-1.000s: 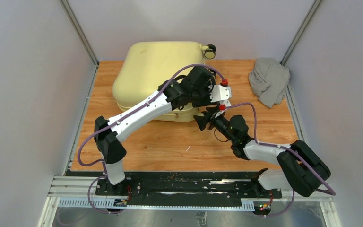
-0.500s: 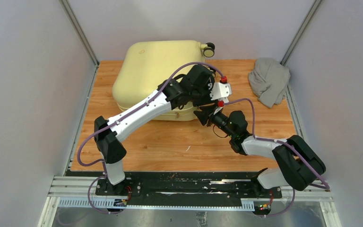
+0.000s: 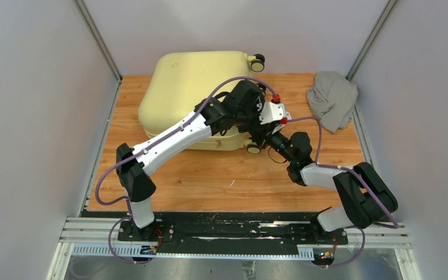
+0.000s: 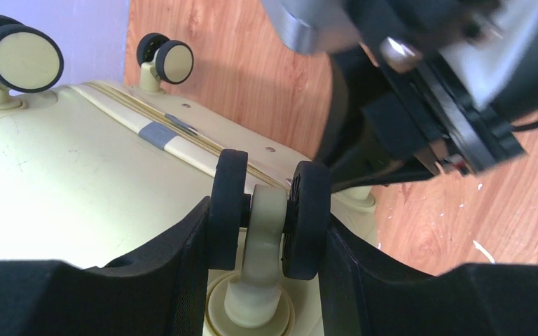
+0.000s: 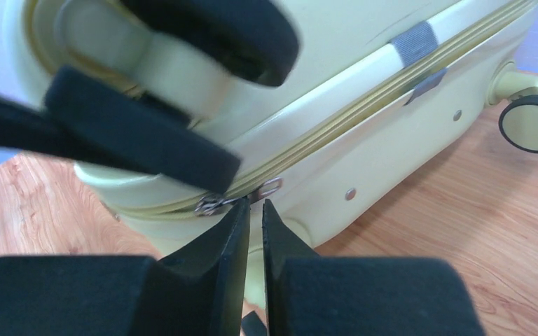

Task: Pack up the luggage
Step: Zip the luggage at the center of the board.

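So the luggage [image 3: 186, 87] is lying flat and closed on the table [image 3: 210, 181], sitting around 11 o'clock from the middle and almost up against the back wall. A grey cloth [image 3: 331, 100] is bunched up at about 2 o'clock, well apart from the case, and nothing is touching it.

Both arms are crammed into the case's 5 o'clock corner. The left gripper [image 4: 266, 217] has its fingers partway apart, clamped on either side of a twin wheel [image 4: 228, 210], pads right on the black tyres. The right gripper [image 5: 253, 210] is almost closed, with only a slit between the fingers. Its tips are right at the zip pull [image 5: 270, 187] on the side seam. Honestly can't tell if the tab is actually pinched or just sitting beyond the tips.

It's pretty crowded. In the right wrist view, the held wheel and a left finger [image 5: 140, 133] hang over the seam at 10 o'clock and hide part of the zip. In the left wrist view, the right arm [image 4: 427, 91] fills everything from 1 to 3 o'clock.
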Robot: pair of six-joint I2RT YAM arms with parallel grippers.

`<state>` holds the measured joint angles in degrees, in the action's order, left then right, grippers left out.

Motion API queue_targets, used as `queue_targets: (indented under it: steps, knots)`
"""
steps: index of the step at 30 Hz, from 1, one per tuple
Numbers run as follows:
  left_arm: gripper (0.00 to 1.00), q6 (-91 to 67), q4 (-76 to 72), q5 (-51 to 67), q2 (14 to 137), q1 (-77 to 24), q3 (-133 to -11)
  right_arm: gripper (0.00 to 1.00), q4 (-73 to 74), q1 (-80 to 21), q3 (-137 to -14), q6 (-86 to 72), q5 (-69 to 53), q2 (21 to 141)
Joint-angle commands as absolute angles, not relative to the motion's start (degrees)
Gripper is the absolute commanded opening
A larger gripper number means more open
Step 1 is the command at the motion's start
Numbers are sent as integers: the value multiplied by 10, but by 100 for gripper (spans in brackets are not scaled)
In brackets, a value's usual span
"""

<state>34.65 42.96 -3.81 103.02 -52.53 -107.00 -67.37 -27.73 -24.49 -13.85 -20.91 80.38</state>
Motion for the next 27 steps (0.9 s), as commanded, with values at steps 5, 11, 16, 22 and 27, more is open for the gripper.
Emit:
queue_targets:
  steps: [5,11,16,22,27]
  knots:
    - [0,266,321,-31,959,-532,-1111,23,-753,-257,-294,-209,-353,864]
    - [0,281,322,-26,953,-532,-1109,21,-832,-246,-288,-275,-442,904]
    - [0,302,321,-28,943,-533,-1105,29,-884,-228,-269,-341,-481,915]
    - [0,312,322,-31,937,-533,-1101,41,-854,-224,-238,-363,-414,886]
    - [0,315,331,-29,935,-532,-1102,60,-764,-224,-226,-308,-400,838]
